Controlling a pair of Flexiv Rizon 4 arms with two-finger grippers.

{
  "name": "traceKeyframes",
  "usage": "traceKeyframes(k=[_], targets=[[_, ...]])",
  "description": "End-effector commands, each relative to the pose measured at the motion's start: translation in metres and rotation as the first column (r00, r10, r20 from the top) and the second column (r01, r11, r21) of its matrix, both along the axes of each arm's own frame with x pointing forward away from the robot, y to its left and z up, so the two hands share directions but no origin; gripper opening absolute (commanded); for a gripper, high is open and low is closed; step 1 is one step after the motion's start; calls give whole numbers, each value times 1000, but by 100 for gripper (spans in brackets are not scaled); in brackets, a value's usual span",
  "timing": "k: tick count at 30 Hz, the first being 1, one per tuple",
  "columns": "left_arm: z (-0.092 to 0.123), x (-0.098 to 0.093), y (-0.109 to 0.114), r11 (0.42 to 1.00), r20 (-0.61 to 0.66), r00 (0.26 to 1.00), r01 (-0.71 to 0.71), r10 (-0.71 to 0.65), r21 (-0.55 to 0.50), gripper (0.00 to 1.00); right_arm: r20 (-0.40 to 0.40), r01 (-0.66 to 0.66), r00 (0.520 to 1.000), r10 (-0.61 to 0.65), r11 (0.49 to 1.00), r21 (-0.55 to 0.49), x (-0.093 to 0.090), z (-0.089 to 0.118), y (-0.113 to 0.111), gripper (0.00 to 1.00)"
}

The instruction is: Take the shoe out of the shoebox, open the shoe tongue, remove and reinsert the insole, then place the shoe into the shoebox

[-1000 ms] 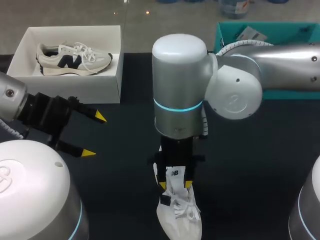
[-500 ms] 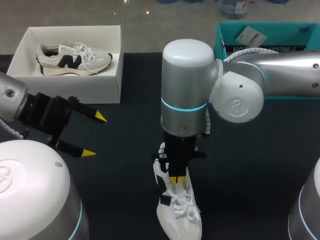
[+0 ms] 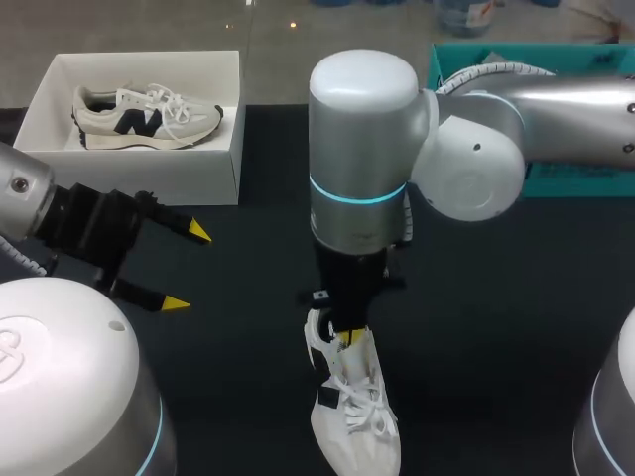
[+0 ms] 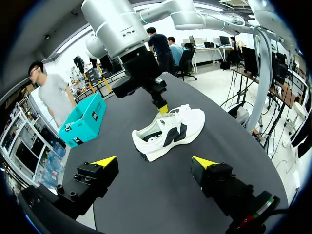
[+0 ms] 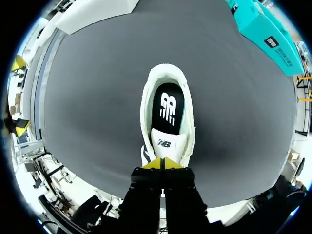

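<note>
A white shoe [image 3: 354,421] with a black side logo lies on the dark table near its front edge, toe toward me. My right gripper [image 3: 345,338] comes straight down onto it, shut on the top edge of the white tongue [image 5: 167,143]. Ahead of the tips, the black insole [image 5: 168,108] shows inside the shoe's mouth. The white shoebox [image 3: 139,171] stands at the back left with a second shoe [image 3: 149,114] in it. My left gripper [image 3: 189,268] hangs open at the left, empty, well clear of the shoe [image 4: 170,130].
A teal box [image 3: 556,67] stands at the back right behind my right arm. Bare dark tabletop [image 3: 248,327] lies between the shoebox and the shoe.
My right gripper has closed on the tongue; it stood open around it a second ago. The right arm shifted slightly. My left arm has not moved.
</note>
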State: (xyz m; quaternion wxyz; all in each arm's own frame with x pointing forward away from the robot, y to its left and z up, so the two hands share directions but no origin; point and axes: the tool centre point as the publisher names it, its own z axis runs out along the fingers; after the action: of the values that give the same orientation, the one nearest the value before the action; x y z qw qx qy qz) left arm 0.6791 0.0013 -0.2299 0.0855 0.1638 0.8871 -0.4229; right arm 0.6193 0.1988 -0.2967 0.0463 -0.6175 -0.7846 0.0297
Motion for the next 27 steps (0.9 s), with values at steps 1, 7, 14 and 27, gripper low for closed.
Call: traceKeyframes(k=[1,7,14,27], targets=[[0,0,0,1000,-2,1000,1,-1,3,100,21,-340,940,340,940,-10,12,23,-6,0],[0,0,0,1000,-2,1000,1,-1,3,100,22,-363,931,363,932,-1,21,38,-13,100],[0,0,0,1000,-2,1000,1,-1,3,100,22,-363,931,363,932,-1,21,38,-13,100],[0,0,0,1000,-2,1000,1,-1,3,100,86,-487,870,485,874,-2,26,39,-17,100]])
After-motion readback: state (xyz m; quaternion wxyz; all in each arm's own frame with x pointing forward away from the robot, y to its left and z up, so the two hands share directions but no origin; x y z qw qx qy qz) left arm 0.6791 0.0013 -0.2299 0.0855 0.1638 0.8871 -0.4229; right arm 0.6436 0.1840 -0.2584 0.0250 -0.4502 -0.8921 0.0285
